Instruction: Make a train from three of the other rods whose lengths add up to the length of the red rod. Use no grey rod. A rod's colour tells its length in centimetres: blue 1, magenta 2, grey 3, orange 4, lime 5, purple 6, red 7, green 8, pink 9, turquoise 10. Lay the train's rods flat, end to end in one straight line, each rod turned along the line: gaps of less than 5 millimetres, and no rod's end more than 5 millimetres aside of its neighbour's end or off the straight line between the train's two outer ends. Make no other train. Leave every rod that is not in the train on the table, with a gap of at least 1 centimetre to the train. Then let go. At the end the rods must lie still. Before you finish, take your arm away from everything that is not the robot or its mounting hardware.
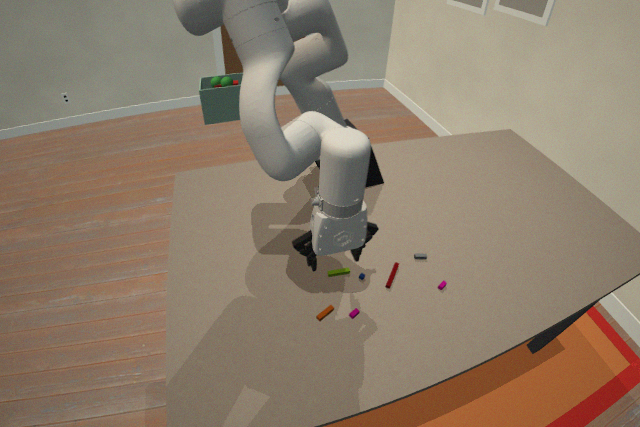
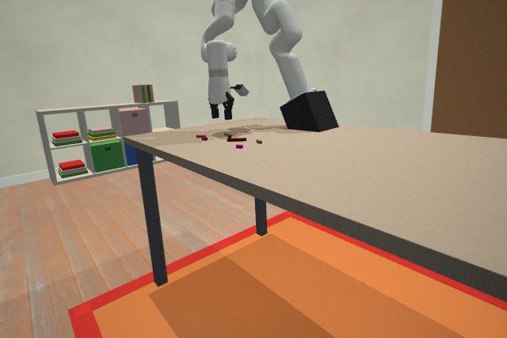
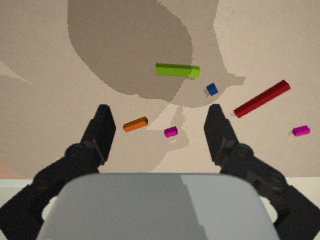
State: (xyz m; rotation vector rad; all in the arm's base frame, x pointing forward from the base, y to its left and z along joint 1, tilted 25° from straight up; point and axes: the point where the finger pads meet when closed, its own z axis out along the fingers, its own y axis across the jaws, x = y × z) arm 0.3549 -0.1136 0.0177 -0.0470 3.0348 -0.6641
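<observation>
My gripper (image 1: 334, 257) hangs open and empty above the table, a little behind the lime rod (image 1: 338, 271); it also shows in the exterior view (image 2: 221, 112) and the wrist view (image 3: 162, 131). The lime rod (image 3: 177, 70) lies flat. The small blue rod (image 1: 361, 276) lies just right of it, also in the wrist view (image 3: 212, 89). The red rod (image 1: 391, 275) (image 3: 261, 98) lies right of the blue one. The orange rod (image 1: 325, 312) (image 3: 135, 124) and one magenta rod (image 1: 354, 313) (image 3: 170, 132) lie nearer the front. A second magenta rod (image 1: 442, 285) (image 3: 301, 131) lies far right. All rods lie apart.
A grey rod (image 1: 420, 256) lies behind the red rod. The arm's black base (image 2: 308, 111) stands at the back of the table. The table's front edge runs well below the orange rod. A shelf (image 2: 107, 138) stands on the floor beyond the table.
</observation>
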